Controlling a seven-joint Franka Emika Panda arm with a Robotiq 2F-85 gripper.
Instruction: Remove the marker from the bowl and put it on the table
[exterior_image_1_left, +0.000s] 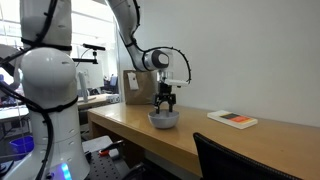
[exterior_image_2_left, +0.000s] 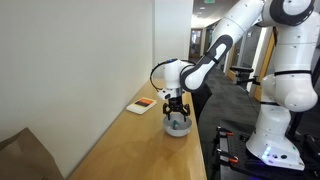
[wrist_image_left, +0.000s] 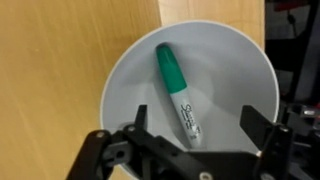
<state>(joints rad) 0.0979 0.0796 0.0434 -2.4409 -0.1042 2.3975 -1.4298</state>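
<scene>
A pale grey-white bowl (wrist_image_left: 230, 75) sits on the light tan wooden table (wrist_image_left: 70, 60). It also shows in both exterior views (exterior_image_1_left: 163, 120) (exterior_image_2_left: 178, 125). Inside it lies a marker (wrist_image_left: 178, 92) with a green cap and a white barrel with black lettering. My gripper (wrist_image_left: 195, 125) hangs right above the bowl, open, with one finger on each side of the marker's white end. It is not touching the marker. In both exterior views the gripper (exterior_image_1_left: 165, 103) (exterior_image_2_left: 176, 109) points straight down over the bowl.
A flat white-and-red book-like slab (exterior_image_1_left: 232, 119) (exterior_image_2_left: 141, 106) lies further along the table. A brown paper bag (exterior_image_1_left: 135, 87) stands behind the bowl. The table's thick front edge (exterior_image_1_left: 140, 140) runs near the robot's white base (exterior_image_1_left: 48, 110). A wall (exterior_image_2_left: 80, 60) borders the table.
</scene>
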